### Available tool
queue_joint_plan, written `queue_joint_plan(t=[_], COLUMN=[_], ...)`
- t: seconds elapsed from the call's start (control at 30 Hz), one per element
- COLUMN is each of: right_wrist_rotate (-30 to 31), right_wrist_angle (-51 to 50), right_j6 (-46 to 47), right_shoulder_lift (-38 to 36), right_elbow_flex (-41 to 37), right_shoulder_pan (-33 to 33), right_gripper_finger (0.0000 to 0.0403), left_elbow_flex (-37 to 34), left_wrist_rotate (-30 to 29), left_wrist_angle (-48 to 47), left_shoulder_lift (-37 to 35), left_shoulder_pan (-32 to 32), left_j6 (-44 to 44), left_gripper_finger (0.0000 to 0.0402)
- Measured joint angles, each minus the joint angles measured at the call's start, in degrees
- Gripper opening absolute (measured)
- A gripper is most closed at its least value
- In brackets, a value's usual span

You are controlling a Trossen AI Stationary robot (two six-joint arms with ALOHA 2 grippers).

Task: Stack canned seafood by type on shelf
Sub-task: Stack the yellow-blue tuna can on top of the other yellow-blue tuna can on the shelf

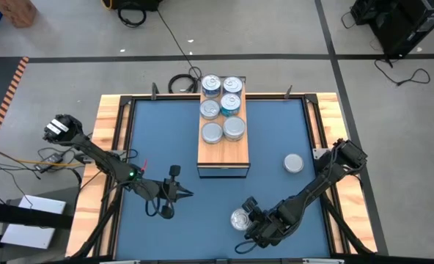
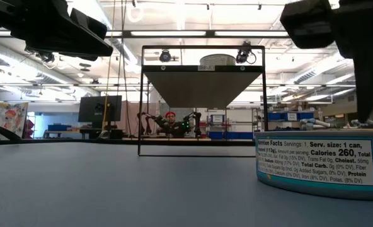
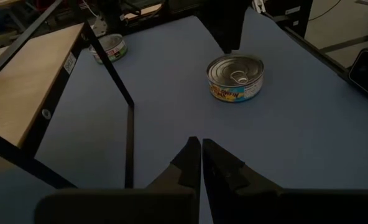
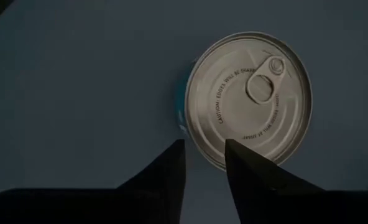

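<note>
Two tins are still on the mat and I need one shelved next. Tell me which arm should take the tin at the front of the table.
The right. Its gripper hangs just over that tin, fingers slightly apart. The left gripper is shut, aimed at it from farther across the mat.

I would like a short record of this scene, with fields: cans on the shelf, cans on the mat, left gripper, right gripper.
cans on shelf: six tins in two columns on the far part of the wooden shelf
cans on mat: two; one tin right of the shelf, one tin near the front edge
left gripper: shut, empty, over the mat left of the shelf's front
right gripper: slightly open, just above the front tin, not gripping
</note>
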Motion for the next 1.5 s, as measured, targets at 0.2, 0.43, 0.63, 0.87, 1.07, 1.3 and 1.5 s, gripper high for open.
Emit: queue_joint_plan(t=[0.2, 0.43, 0.63, 0.87, 1.07, 1.3, 1.5], right_wrist_rotate=[1.04, 3.7, 4.26, 6.16, 5.44, 3.54, -5.07], right_wrist_angle=[-1.16, -0.28, 0.18, 1.1, -0.1, -0.24, 3.48], right_j6=[-5.94, -7.61, -3.53, 0.27, 4.65, 11.03, 19.95], right_shoulder_lift=[1.68, 3.45, 3.41, 3.37, 3.71, 3.72, 3.67], right_elbow_flex=[-0.04, 0.2, 0.15, 0.07, 2.55, 7.45, 8.52], right_shoulder_pan=[0.91, 1.3, 1.28, 1.01, 0.26, -1.84, -4.95], right_gripper_finger=[0.0119, 0.0119, 0.0082, 0.0009, 0.0005, 0.0003, 0.0002], left_elbow_flex=[0.02, 0.02, 0.02, 0.02, 0.02, 0.02, 0.02], left_wrist_rotate=[0.0, 0.0, 0.0, 0.0, 0.0, 0.0, 0.0], left_wrist_angle=[-0.05, -0.15, -0.05, 0.39, 0.41, 0.41, 0.41], left_shoulder_lift=[-0.02, -0.02, -0.02, -0.02, -0.02, -0.02, -0.02], left_shoulder_pan=[0.01, 0.01, 0.01, 0.01, 0.01, 0.01, 0.01], left_j6=[-0.3, -0.59, -0.79, -1.21, -1.27, -1.27, -1.29], left_gripper_finger=[0.0018, 0.0018, 0.0018, 0.0018, 0.0018, 0.0018, 0.0018])
